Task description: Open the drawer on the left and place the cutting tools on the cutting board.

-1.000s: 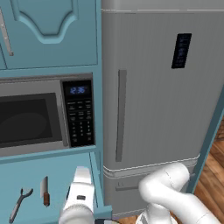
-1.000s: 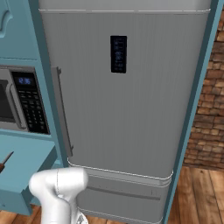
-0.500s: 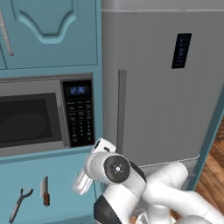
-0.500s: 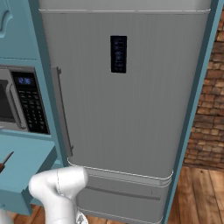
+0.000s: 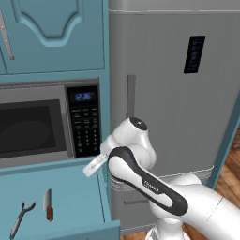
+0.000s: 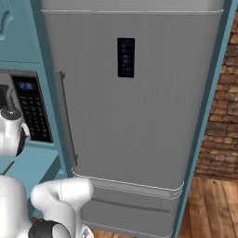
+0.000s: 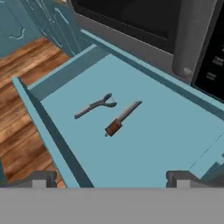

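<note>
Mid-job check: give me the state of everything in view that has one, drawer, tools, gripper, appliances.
drawer: pulled open.
knife: lying flat in the drawer, not gripped.
forked tool: lying flat beside the knife, apart from it.
gripper: open, empty, above the drawer.
microwave: door shut, clock lit.
fridge: doors shut, panel lit.
upper cabinet door: shut.

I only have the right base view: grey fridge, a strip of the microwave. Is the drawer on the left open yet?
Observer: Yes. The hand view shows the wide teal-blue drawer pulled out below the microwave.
Operator: Where are the tools?
Observer: The short knife with silver blade and brown handle and the slim grey metal tool with forked head lie side by side on the drawer floor, not touching.
Operator: And my hand?
Observer: The hand hovers over the drawer, open and empty.
</note>
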Motion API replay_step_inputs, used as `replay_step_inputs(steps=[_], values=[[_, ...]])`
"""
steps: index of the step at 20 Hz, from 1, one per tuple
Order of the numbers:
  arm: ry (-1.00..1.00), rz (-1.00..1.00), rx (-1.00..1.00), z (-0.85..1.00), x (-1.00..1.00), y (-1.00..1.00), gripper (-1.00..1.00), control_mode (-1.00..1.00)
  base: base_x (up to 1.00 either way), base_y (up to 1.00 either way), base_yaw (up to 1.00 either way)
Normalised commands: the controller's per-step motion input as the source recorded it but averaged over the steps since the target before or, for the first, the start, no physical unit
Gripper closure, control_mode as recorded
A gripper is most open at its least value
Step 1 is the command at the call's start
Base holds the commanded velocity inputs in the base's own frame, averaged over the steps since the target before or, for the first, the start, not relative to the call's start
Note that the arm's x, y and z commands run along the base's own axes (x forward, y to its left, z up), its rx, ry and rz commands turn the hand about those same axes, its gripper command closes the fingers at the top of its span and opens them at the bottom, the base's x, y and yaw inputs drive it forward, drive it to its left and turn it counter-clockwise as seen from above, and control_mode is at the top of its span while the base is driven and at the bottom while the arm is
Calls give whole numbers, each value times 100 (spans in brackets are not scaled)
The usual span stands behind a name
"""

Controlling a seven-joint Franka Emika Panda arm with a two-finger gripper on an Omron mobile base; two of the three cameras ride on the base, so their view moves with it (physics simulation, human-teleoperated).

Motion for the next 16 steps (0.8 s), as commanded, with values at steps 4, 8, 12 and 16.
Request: replay_step_inputs(steps=[4, 8, 12, 16], values=[[60, 0, -2, -19, 3, 15, -100, -100, 0, 0, 0], [46, 0, -17, -20, 2, 35, -100, -100, 0, 0, 0], [4, -6, -22, -11, 0, 28, -100, -100, 0, 0, 0], [-5, -12, -23, -25, 3, 28, -100, -100, 0, 0, 0]])
